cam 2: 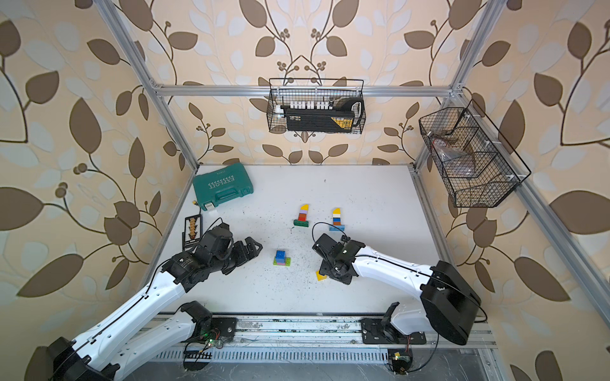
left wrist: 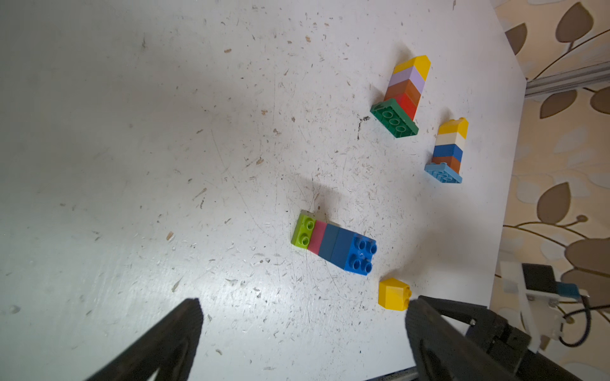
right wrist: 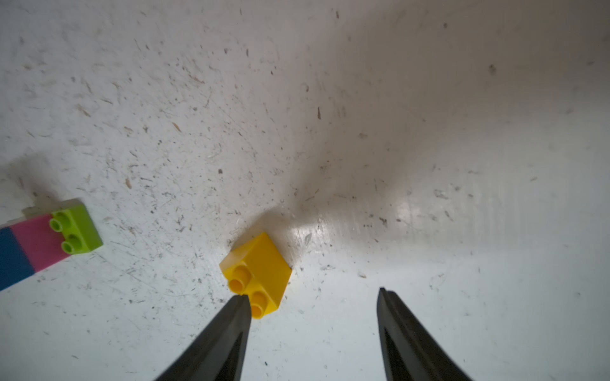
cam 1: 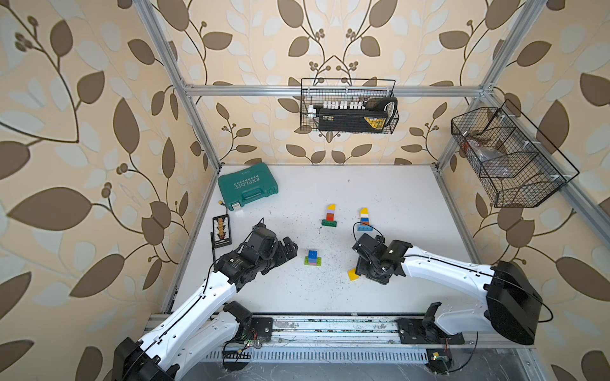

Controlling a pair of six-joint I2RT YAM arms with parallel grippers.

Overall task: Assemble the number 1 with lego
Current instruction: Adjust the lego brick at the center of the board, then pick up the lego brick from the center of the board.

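Observation:
Three lego stacks stand on the white table (cam 1: 396, 198). One has a green base (cam 1: 329, 216) (left wrist: 401, 95), one a light blue base (cam 1: 364, 219) (left wrist: 447, 150), and a shorter blue, pink and lime stack (cam 1: 313, 258) (left wrist: 333, 244) stands nearer the front. A loose yellow sloped brick (cam 1: 353, 274) (right wrist: 255, 273) lies on the table. My right gripper (right wrist: 312, 293) hangs open just over it, with one fingertip (right wrist: 241, 301) at the brick's studs and the brick outside the jaws. My left gripper (left wrist: 303, 305) (cam 1: 292, 247) is wide open and empty, left of the short stack.
A teal tool case (cam 1: 247, 186) lies at the back left, and a small black tray (cam 1: 221, 231) sits by the left edge. Wire baskets hang on the back wall (cam 1: 348, 105) and the right wall (cam 1: 505, 158). An aluminium frame bounds the table.

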